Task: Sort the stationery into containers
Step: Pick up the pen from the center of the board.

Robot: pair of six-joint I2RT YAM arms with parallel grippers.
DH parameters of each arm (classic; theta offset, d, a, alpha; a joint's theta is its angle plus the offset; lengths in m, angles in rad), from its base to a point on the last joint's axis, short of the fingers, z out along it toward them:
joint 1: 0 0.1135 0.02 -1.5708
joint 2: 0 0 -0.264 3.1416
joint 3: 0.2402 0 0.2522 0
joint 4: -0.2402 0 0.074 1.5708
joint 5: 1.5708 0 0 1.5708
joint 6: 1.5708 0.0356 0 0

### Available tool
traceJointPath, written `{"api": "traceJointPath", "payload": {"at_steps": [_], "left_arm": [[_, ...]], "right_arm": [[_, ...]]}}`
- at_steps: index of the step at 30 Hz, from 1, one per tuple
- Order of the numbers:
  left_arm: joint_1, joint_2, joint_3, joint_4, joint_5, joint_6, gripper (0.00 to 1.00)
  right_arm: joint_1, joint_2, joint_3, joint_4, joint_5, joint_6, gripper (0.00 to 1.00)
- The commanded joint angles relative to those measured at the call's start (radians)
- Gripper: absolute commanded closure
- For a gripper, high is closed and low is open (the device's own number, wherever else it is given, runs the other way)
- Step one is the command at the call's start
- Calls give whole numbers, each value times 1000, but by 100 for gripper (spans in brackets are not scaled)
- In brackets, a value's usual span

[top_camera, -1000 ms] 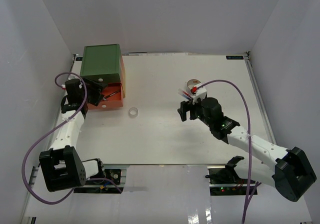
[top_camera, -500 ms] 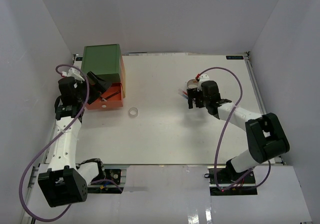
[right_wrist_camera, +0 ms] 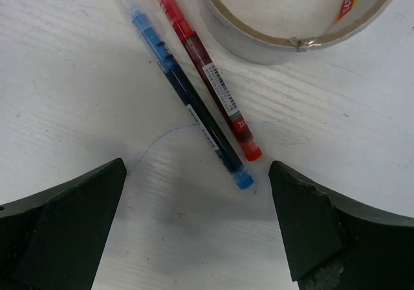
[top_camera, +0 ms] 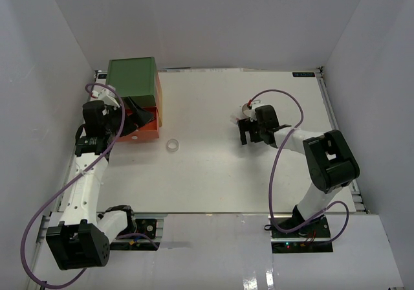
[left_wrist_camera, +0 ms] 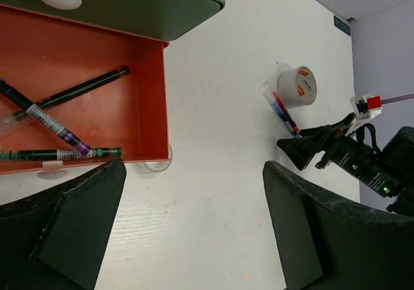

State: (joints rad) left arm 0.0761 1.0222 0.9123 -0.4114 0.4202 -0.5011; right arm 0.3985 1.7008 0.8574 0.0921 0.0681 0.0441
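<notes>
A white, faintly wood-grained surface (top_camera: pixel 207 180) is lying inside a plain enclosure. A pale grey far wall (top_camera: pixel 207 18), left wall (top_camera: pixel 32 76) and right wall (top_camera: pixel 381 70) are closing it in on three sides. Soft, even light is filling the space, leaving only faint shadows. A glossy white ledge (top_camera: pixel 220 257) is running along the near edge.

Two white-and-black arms trailing purple cables

The left arm (top_camera: pixel 85 178) and right arm (top_camera: pixel 296 136) share slim white link shells, chunky black joint housings and blocky black bases. A purple cable (top_camera: pixel 37 210) loops loosely along each. The left claw (left_wrist_camera: pixel 194 232) and right claw (right_wrist_camera: pixel 194 228) have matte black, wedge-shaped fingers with faintly scuffed edges. A small red-and-white plug (left_wrist_camera: pixel 367 102) caps the right wrist, near tiny green lights (left_wrist_camera: pixel 385 188).
</notes>
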Motion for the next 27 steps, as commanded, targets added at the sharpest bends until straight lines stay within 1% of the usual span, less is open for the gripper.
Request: {"api": "traceJointPath", "payload": {"at_steps": [1,2,6,13,14,24,26,27], "left_arm": [[-4,-16,10,-9,12,18,2],[-4,-16,11,-9,12,15,2],[-4,-19,10,-9,-12,3,2],[-2,-19,8,-9,-1,-10,2],[-4,-22,5,-9,0,-11,2],[-4,-30,-6,-9,14,-22,2],[-4,-30,-7,-6,14,-25,2],[-4,-31,-9,-4,14,-25,2]], "right_arm": [[2,20,34,-25,-59,-6,2],[2,22,32,-26,-92,-3,1],[32,10,25,-35,-106,11,0],[80,-23,15,-71,-73,65,0],[88,-24,17,-80,-41,74,0],[126,-33,9,-117,-11,152,0],[135,-35,3,-112,-17,148,6],[140,-30,3,-112,-21,142,7]]}}
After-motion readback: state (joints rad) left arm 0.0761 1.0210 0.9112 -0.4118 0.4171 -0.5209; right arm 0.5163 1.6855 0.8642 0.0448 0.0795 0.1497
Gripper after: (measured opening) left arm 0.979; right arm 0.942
